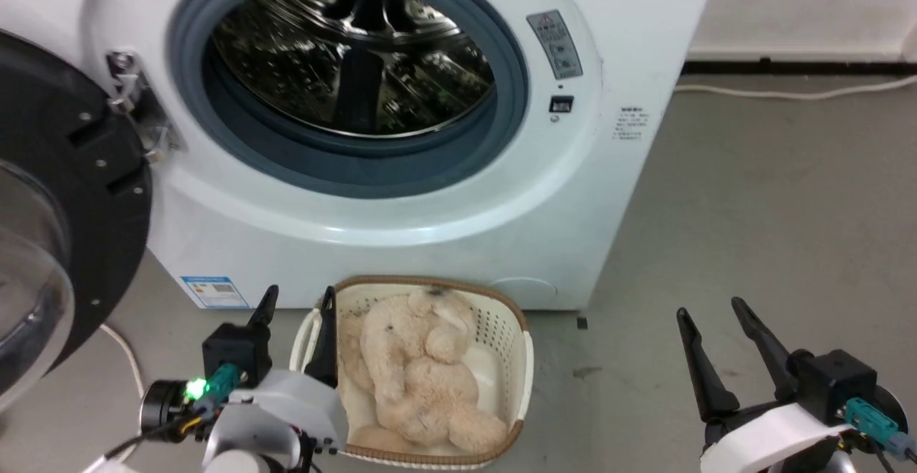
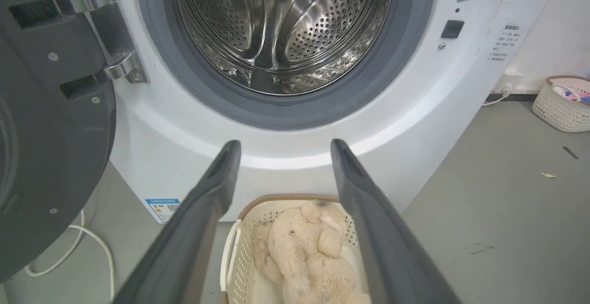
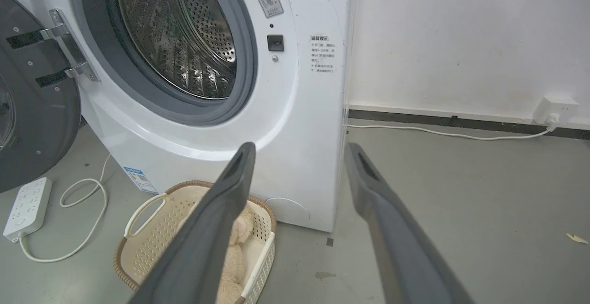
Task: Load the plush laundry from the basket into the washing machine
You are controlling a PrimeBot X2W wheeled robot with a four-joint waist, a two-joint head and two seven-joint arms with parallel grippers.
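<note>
Pickup not yet begun: left gripper point(image 1: 300, 294), fingers wide, hangs at the basket's point(image 1: 526, 358) left rim; right gripper point(image 1: 709, 308) wide, empty. Next call: descend, pinch the stuffed toy point(image 1: 415, 373).

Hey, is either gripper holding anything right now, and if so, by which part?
Nothing is held. The left gripper and the right gripper are both open and empty; the plush laundry lies in the basket.

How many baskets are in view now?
2. One basket sits on the floor before the washing machine, holding the plush laundry; a second basket stands by the wall at the left wrist view's right edge.
</note>
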